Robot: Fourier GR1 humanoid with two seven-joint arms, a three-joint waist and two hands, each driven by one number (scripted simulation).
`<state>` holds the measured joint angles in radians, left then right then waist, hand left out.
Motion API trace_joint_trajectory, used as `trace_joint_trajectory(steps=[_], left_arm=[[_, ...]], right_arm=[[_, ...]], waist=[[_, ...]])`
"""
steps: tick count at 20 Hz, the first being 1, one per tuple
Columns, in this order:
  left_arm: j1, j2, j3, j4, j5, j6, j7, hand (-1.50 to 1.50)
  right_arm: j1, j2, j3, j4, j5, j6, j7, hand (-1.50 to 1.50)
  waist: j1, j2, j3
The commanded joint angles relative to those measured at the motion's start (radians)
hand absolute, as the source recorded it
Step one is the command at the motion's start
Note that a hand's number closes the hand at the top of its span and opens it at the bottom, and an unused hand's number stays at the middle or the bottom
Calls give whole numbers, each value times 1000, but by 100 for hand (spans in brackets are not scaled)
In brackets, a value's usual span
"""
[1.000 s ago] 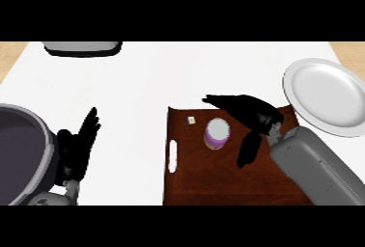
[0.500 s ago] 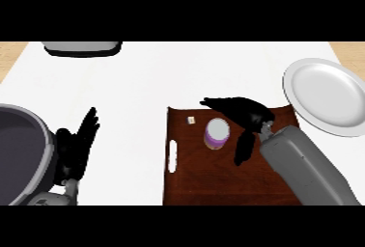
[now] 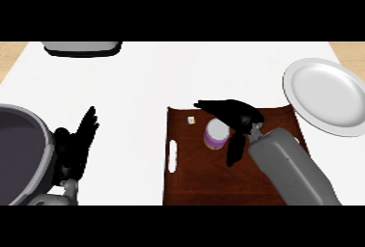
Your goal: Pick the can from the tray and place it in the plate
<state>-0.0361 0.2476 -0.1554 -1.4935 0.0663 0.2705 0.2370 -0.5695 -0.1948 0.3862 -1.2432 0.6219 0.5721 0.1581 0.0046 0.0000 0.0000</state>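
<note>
A small can (image 3: 216,135) with a white top and purple side stands upright on the dark brown tray (image 3: 200,183), near its far end. My right hand (image 3: 235,116) hangs over the tray with fingers curving past the can's far side and the thumb down along its right; the fingers are spread round it, not closed on it. The white plate (image 3: 328,96) lies at the counter's right edge, beyond the tray's far right corner. My left hand (image 3: 77,142) rests open at the left, fingers up.
A dark round pan (image 3: 18,154) with a grey rim fills the lower left, just beside my left hand. A grey box-like appliance (image 3: 80,47) sits at the counter's far edge. A tiny white tag (image 3: 191,119) lies on the tray.
My right hand has shifted left across the tray, closing in round the can. The can, the plate and my left hand have stayed where they were.
</note>
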Motion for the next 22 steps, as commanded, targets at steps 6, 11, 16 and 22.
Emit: trace_joint_trajectory(steps=[6, 11, 16, 22], left_arm=[[-22, -59, 26, 74, -46, -19, -44, 0], [7, -56, 50, 24, -46, -50, -19, 0], [-11, -67, 57, 61, -72, -39, -23, 0], [-4, -26, 101, 50, -34, -84, -30, 0]], right_arm=[[66, 17, 39, 69, 152, -68, -148, 150], [-9, 15, -40, 116, 194, -85, -223, 150], [-26, 9, -66, 208, 263, -235, -296, 150], [115, -170, -202, 129, 211, -312, -388, 150]], waist=[[-3, 1, 0], [0, 0, 0], [2, 2, 0], [-12, 0, 0]])
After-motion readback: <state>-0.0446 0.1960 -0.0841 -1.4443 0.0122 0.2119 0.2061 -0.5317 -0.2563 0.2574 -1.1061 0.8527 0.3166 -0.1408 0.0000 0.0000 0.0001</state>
